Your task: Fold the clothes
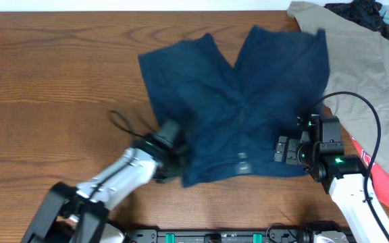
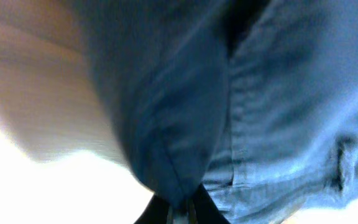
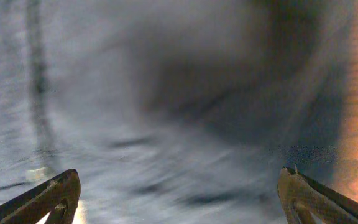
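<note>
Denim meets metal at the near edge of the table (image 1: pixel 46 88). Our left pincer (image 1: pixel 175 156) is squeezed fully closed on the shorts (image 1: pixel 242 101) at their near left corner. From the left wrist we see that pincer (image 2: pixel 178 213) at the bottom of the picture with a ridge of the navy shorts (image 2: pixel 278 112) nipped between its fingers. A stitched seam runs away from the grip, and blurred wood shows off to the left.

Our right pincer (image 1: pixel 286 150) sits at the near right corner of the same garment, beside the waistband edge. Its jaws are spread wide and have hold of nothing. From the right wrist the pincer (image 3: pixel 179 175) shows one finger at each lower corner. The shorts (image 3: pixel 135 124) fill the space under and between them, with a strip of table along the right side. That view is blurred, so we cannot tell whether the fingertips touch the cloth.

Beyond both pincers the shorts lie spread on the wood, waistband toward us. The two wide legs fan away toward the far edge, with a notch of bare table between them. The left arm's own black cable arches off the left pincer.

To the right, a red-orange cloth (image 1: pixel 387 183) lies near the right arm. A khaki garment (image 1: pixel 377 74) stretches along the right side, its edge touching or slightly under the far right leg. Farthest off, in the top right corner, sits a dark heap of clothing (image 1: pixel 360 12).
</note>
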Action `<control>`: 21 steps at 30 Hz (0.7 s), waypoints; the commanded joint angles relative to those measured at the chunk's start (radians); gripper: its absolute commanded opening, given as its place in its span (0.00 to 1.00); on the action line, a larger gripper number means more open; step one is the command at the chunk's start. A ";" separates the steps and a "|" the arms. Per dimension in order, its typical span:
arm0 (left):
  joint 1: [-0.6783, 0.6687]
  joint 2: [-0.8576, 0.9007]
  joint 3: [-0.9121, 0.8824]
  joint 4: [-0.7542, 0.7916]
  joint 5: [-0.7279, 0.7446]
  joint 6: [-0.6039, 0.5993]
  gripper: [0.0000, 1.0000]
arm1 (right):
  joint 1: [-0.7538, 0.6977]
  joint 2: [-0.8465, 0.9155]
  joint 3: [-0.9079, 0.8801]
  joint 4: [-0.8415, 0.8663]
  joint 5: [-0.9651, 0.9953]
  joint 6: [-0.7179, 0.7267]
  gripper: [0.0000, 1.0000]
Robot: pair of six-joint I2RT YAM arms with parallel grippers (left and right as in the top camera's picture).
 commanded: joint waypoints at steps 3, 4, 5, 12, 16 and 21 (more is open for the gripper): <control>0.318 -0.057 0.181 -0.095 -0.238 0.334 0.06 | -0.020 -0.008 0.011 -0.006 -0.006 -0.002 0.99; 0.399 -0.055 0.247 -0.096 -0.241 0.385 0.06 | -0.020 -0.008 0.011 -0.009 -0.006 0.013 0.99; 0.456 -0.050 0.298 -0.096 -0.241 0.402 0.06 | -0.020 -0.008 0.011 -0.012 -0.006 0.028 0.99; 0.728 -0.036 0.520 -0.109 -0.104 0.366 0.68 | -0.020 -0.008 0.011 -0.040 -0.039 0.040 0.99; 0.739 -0.028 0.519 -0.222 0.005 0.367 0.99 | -0.020 -0.008 0.011 -0.035 -0.039 0.040 0.99; 0.654 0.004 0.517 -0.448 0.048 0.362 0.98 | -0.020 -0.008 0.011 -0.021 -0.039 0.040 0.99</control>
